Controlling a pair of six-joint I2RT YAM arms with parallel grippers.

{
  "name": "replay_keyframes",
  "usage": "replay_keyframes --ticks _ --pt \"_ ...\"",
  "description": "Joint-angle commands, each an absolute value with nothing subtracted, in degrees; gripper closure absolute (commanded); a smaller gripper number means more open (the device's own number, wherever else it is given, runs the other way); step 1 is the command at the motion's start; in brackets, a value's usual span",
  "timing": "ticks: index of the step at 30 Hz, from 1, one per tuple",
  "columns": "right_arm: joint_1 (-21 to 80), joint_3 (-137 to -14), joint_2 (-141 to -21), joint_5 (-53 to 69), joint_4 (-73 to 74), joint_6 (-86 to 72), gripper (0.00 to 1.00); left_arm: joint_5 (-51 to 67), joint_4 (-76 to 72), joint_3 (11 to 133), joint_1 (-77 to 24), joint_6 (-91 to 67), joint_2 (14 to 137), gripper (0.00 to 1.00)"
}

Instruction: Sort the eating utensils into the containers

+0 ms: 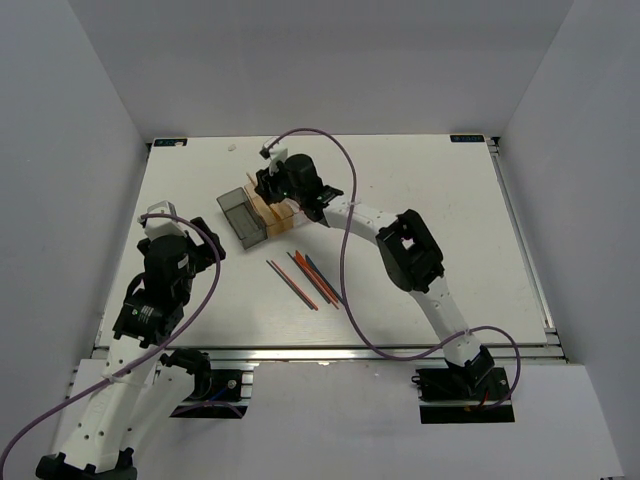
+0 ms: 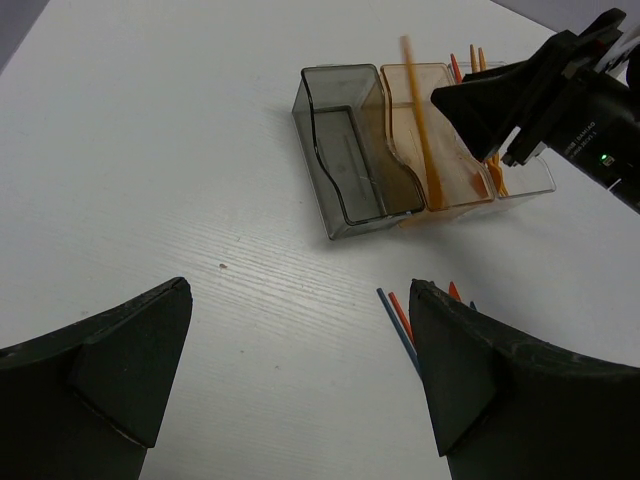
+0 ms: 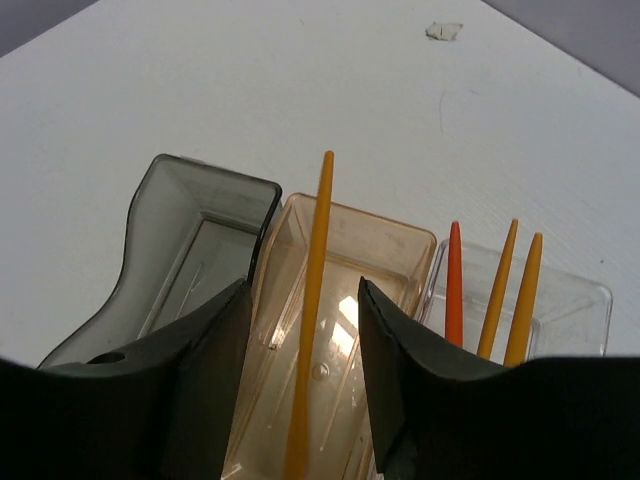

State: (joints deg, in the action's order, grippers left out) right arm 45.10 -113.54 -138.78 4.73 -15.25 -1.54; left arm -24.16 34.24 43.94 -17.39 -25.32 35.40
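A white table (image 1: 450,220) with a faint wood grain sits inside a booth of plain pale walls (image 1: 80,150). A metal rail (image 1: 330,352) runs along its near edge, and a small scrap (image 3: 443,31) lies near the far edge.

The containers (image 1: 258,212) stand left of centre toward the back. They are three translucent bins joined in a row.
- The dark grey bin (image 3: 195,235) has no utensil in it.
- The amber bin (image 3: 385,250) holds one long orange utensil (image 3: 320,200) standing steeply, with its tip above the rim.
- The clear bin (image 3: 575,300) holds one red utensil (image 3: 453,285) and two orange utensils (image 3: 510,295), all leaning upright.

The right end effector (image 3: 302,300) hangs over the amber bin with its fingers spread. The long orange utensil rises between them, with a gap on each side.

A loose cluster of red, orange and blue utensils (image 1: 305,278) lies flat on the table, near the containers on their front side.

The left end effector (image 2: 300,300) hovers above the left part of the table. Its fingers are spread wide, with nothing between them.
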Motion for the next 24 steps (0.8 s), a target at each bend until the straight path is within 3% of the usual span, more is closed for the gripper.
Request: replay_keyframes --ticks 1,9,12,15,18,21,24 --pt "45.0 -110.5 -132.2 4.4 -19.2 -1.4 0.46 -24.1 33.4 43.6 -17.8 -25.0 35.0 0.02" --pt "46.4 -111.1 -119.8 0.2 -5.4 -0.9 0.42 -24.5 33.7 43.7 -17.8 -25.1 35.5 0.02" --pt "47.2 -109.2 -115.8 -5.6 11.6 -4.6 0.49 -25.0 33.7 43.7 -17.8 -25.3 35.3 0.02" --pt "49.3 -100.6 -109.9 -10.4 17.6 -7.3 0.59 -25.0 33.7 43.7 -17.8 -25.4 35.2 0.02" --pt "51.6 -86.3 -103.8 -13.4 16.5 -9.7 0.78 -25.0 33.7 43.7 -17.8 -25.4 35.6 0.02" --pt "52.5 -77.6 -100.6 -14.5 15.7 -11.7 0.84 -25.3 33.7 43.8 -17.8 -25.4 35.9 0.02" --pt "53.3 -73.0 -100.0 -12.0 17.0 -11.4 0.83 -25.7 34.0 43.9 -17.8 -25.6 35.9 0.02"
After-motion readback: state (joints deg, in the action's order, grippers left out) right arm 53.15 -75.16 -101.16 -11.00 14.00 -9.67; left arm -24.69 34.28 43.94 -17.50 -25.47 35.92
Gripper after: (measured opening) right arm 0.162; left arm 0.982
